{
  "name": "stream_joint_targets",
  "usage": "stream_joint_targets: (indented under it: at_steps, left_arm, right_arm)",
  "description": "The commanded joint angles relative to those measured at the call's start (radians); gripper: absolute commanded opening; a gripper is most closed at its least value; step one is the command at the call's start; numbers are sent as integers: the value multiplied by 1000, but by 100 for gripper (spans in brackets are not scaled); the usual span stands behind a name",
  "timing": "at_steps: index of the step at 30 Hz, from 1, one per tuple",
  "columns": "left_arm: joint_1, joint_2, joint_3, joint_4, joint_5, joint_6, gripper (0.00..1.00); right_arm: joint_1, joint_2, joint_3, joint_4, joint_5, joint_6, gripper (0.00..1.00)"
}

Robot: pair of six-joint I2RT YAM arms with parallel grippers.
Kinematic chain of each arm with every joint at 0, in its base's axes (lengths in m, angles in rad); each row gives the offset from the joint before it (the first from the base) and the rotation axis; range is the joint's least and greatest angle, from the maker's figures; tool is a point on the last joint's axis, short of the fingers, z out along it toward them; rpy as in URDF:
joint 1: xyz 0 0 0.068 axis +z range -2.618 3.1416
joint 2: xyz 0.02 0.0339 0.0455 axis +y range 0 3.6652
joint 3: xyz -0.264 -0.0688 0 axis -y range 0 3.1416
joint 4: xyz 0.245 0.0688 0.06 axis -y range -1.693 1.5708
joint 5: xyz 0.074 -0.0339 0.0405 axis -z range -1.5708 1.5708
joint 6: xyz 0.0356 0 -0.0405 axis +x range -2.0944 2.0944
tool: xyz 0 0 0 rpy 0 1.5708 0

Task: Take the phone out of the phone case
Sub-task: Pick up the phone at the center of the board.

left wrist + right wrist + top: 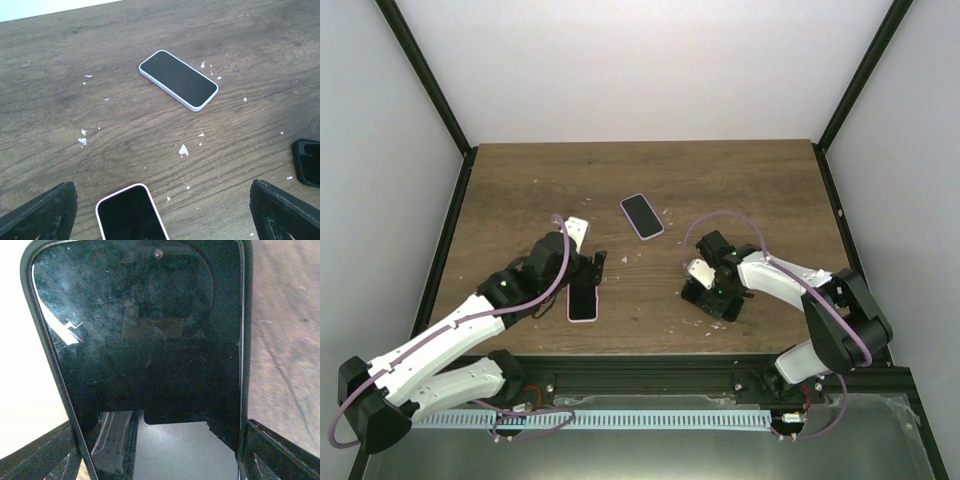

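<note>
My right gripper sits low over the black phone, and the next move turns on that relation. In the right wrist view the glossy face fills the frame with its long axis running straight away from the wrist. My fingers stand one on each long side, so any grip goes across its width. The jaws are wide apart, but this close I cannot tell whether the pads press the edges or only flank them. A black case rims the face, and I judge the phone to be seated in it, not yet out, though the reflections keep me from being sure. From above it lies on the right of the table, well apart from the left arm, so the right arm is the nearer one for it. My left gripper is wide open with nothing in it and hovers over the far end of the pink phone, whose long axis runs near to far. Beyond that, apart from it, the lilac phone lies aslant. Both lie screen up in their cases, with white flecks scattered between them.
</note>
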Motion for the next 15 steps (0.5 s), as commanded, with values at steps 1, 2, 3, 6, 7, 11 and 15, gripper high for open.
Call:
stream_joint_targets:
  at_steps: [1, 2, 3, 6, 7, 11, 15]
  left_arm:
    - [6, 7, -4, -7, 7, -55, 95]
    - [5, 12, -3, -8, 20, -69, 95]
    - [4, 17, 0, -9, 42, -93, 95]
    - [4, 29, -16, 13, 131, -163, 95]
    - [4, 35, -27, 32, 170, -186, 95]
    - [4, 67, -68, 114, 302, -275, 93]
    - [4, 123, -83, 180, 355, -317, 91]
  right_arm:
    - [-49, 54, -24, 19, 174, 2, 85]
    - [-49, 53, -26, 21, 167, -2, 86]
    - [-50, 53, -29, 19, 152, -10, 89]
    - [-50, 42, -61, 29, 135, -41, 93]
    - [-51, 38, -73, 28, 131, -55, 94]
    - [-51, 19, -113, 25, 105, -107, 91]
    - [-51, 4, -96, 21, 63, -127, 73]
